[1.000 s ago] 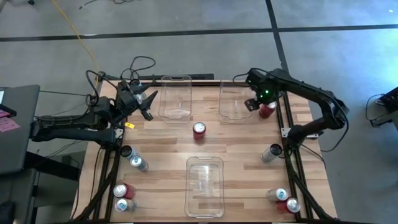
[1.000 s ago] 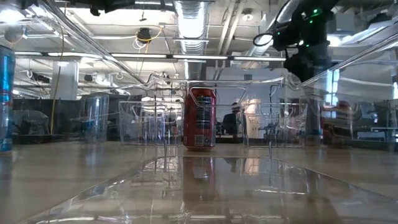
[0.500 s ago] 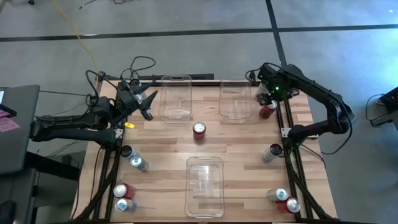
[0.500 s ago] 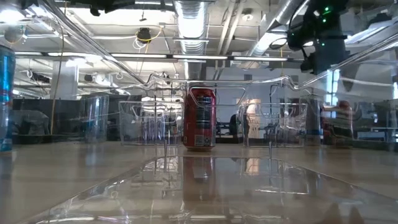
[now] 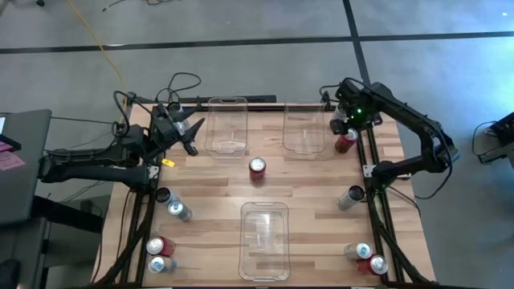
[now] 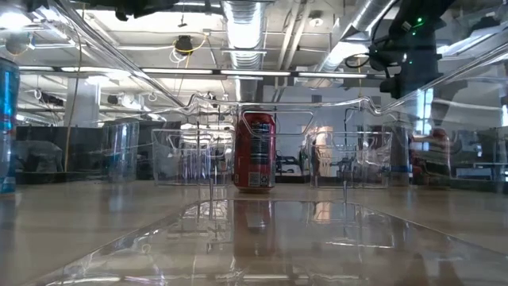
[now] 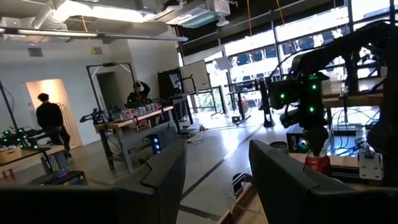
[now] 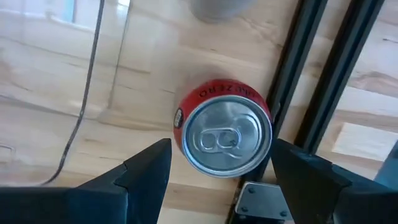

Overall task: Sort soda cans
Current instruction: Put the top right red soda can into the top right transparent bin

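My right gripper (image 8: 217,163) hangs spread above an upright red silver-topped soda can (image 8: 224,127) beside the clear plastic bin (image 5: 305,128); left gripper (image 5: 191,135) waits, fingers parted

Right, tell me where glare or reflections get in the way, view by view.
Low view: ceiling lights glare off the glossy floor of the nearest clear bin, which mirrors the upright red soda can; the clear rectangular plastic bins blur into the room. Left wrist view: bright windows wash out. Right wrist view: the red silver-topped can reads cleanly.
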Robot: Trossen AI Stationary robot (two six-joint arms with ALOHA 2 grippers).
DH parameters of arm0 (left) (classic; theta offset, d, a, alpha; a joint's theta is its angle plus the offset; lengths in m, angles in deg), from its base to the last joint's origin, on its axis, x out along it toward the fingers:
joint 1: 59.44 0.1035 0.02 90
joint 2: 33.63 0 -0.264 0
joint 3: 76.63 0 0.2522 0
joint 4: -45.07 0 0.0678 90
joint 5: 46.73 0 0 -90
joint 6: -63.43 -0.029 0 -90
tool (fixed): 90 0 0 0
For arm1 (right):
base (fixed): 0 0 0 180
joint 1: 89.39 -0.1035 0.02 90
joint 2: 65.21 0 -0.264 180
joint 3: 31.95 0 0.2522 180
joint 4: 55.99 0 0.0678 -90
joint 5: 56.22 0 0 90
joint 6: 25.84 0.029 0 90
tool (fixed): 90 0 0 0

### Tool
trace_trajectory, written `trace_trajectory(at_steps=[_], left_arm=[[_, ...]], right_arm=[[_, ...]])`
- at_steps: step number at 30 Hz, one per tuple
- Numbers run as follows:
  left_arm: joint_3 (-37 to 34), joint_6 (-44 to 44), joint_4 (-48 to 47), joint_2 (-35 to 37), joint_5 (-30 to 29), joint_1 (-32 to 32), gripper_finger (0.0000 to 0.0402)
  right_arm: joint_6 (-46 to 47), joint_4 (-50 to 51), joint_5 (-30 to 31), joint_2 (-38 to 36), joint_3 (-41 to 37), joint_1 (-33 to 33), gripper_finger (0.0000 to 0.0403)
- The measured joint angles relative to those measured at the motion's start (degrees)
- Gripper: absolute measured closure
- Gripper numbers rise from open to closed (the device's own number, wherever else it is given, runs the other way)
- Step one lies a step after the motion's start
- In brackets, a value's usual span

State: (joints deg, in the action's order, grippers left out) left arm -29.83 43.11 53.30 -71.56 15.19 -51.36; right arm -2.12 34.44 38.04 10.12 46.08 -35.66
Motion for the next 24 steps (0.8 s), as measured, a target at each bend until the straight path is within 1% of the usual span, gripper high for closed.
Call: trace_trajectory(at_steps=[8, 10, 17, 20, 24], left_arm=[[0.0, 0.2, 0.2, 0.0, 0.0, 0.0, 0.0230], [0.0, 0.5, 0.3, 0.0, 0.0, 0.0, 0.0230], [0.0, 0.9, 1.4, 0.0, 0.0, 0.0, 0.0230], [0.0, 1.1, 1.6, 0.0, 0.0, 0.0, 0.0230], [0.0, 1.0, 2.0, 0.0, 0.0, 0.0, 0.0230]], right_arm=[[-0.2, 0.0, 0.4, 0.0, -0.9, 0.4, 0.0109], [-0.3, -0.6, 0.4, 0.0, -2.7, 0.4, 0.0102], [-1.6, -3.8, 0.4, 0.0, -8.3, 0.4, 0.0054], [-1.9, -5.1, 0.4, 0.0, -8.9, 0.3, 0.0046], [-4.0, -7.2, 0.6, 0.0, -9.1, -0.4, 0.0045]])
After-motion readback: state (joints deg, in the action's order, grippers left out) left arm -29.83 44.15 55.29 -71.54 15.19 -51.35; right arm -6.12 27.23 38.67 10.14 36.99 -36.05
